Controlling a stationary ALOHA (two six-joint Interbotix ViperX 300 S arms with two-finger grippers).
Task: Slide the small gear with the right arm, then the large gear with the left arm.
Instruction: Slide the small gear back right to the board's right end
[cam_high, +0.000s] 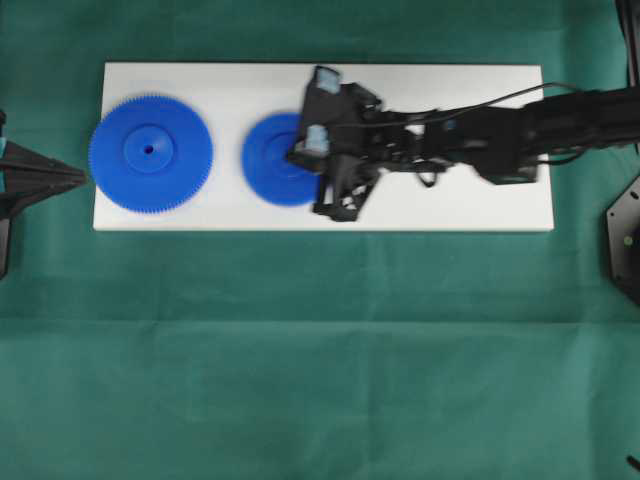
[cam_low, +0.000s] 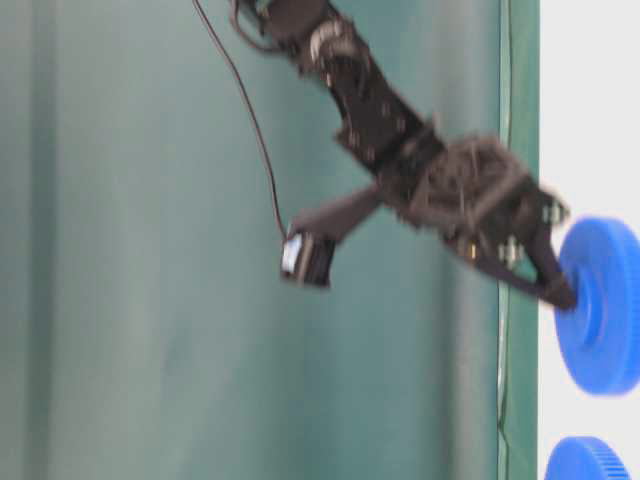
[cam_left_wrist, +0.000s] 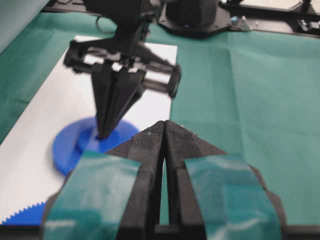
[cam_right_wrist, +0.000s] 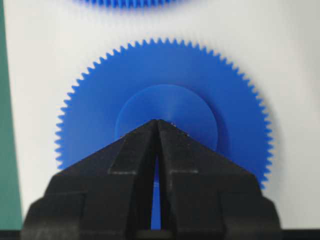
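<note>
Two gears overhead, wrist shows hub

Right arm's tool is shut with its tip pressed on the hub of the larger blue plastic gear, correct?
Not quite: the right arm's tool is shut on the hub of the smaller blue plastic gear, as the overhead view shows. The larger blue plastic gear lies apart, untouched.

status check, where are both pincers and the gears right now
Right pincer shut, tip on small gear hub. Left pincer shut, parked at board's left end beside large gear. Nothing between the gears on the white board.
</note>
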